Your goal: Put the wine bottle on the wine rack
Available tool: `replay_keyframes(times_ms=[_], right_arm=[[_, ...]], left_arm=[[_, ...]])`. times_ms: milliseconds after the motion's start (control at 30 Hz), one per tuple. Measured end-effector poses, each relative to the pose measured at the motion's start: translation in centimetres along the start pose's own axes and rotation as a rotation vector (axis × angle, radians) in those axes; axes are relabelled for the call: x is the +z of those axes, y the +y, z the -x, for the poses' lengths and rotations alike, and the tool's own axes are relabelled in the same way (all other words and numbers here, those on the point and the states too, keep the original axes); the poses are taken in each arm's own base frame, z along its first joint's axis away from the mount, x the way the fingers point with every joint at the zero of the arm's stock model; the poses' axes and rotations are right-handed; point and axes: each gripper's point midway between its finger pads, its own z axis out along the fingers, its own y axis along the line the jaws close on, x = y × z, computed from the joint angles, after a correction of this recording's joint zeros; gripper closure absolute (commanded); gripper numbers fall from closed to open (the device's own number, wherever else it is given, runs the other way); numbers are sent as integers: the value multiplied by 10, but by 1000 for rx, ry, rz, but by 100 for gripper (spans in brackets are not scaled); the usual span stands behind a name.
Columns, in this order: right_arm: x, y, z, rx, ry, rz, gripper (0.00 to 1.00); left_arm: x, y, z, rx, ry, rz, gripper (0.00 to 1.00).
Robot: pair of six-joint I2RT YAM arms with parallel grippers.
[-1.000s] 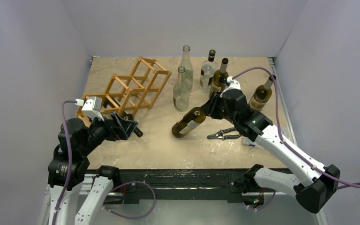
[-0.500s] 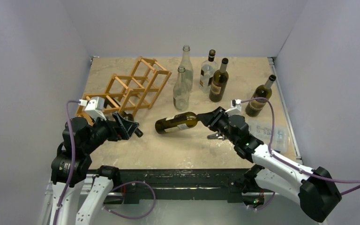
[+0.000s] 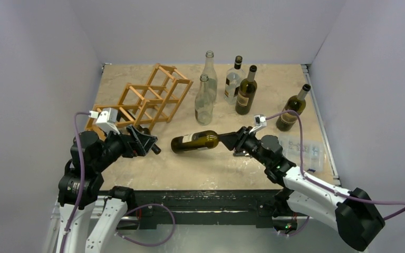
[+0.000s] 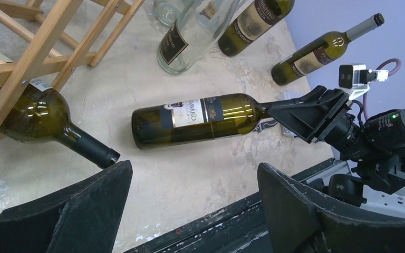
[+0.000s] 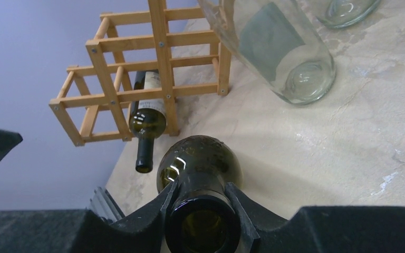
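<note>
Presently, we find the wine bottle (image 3: 195, 142) horizontal, neck clamped in the right gripper (image 3: 232, 141), base pointing toward the nearby wine rack (image 3: 147, 100). The left gripper (image 3: 146, 141) stands spread, empty. Transport step, we judge; next calls for aligning with a free cell.

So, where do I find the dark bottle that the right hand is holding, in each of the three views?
Top external: the dark bottle is horizontal at the centre, its neck in the right hand.
Left wrist: the bottle is at the centre, label up.
Right wrist: it is at bottom centre, seen mouth first.
Shared landmark: the wine rack, upper left in all three.
</note>
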Motion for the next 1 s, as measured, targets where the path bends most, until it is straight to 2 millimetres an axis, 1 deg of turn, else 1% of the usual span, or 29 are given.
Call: replay_keyframes(times_ms=[167,267,367,433,533,600,667,800,833,867,1000], right_arm=[[-4,0,-12,-44,56,20,100],[-7,-4,-23,-55,105,15,100],[-8,-14,-40,-76,172,-11,100],[-8,-25,-52,-88,221,-46,100],[-11,-52,-80,-104,331,-135,100],[-15,-61,-96,-120,395,-164,100],[-18,-71,-106,-136,437,-200,100],[-17,-76,-117,-171,488,-235,100],[-17,-76,-119,-181,497,-243,99],[-16,-76,-120,-189,506,-249,94],[-10,-75,-127,-228,536,-279,84]], left_arm=[[5,-1,0,-8,17,-9,12],[7,-1,0,-10,25,-9,12],[8,0,0,-11,26,-8,12],[7,-1,0,-10,27,-8,12],[8,0,0,-7,27,-8,12],[8,0,0,-4,27,-8,12],[7,0,0,-2,27,-8,12],[7,-1,1,0,23,-10,12],[6,-2,2,1,22,-10,12],[6,-2,2,4,20,-12,12],[5,-3,4,8,13,-15,12]])
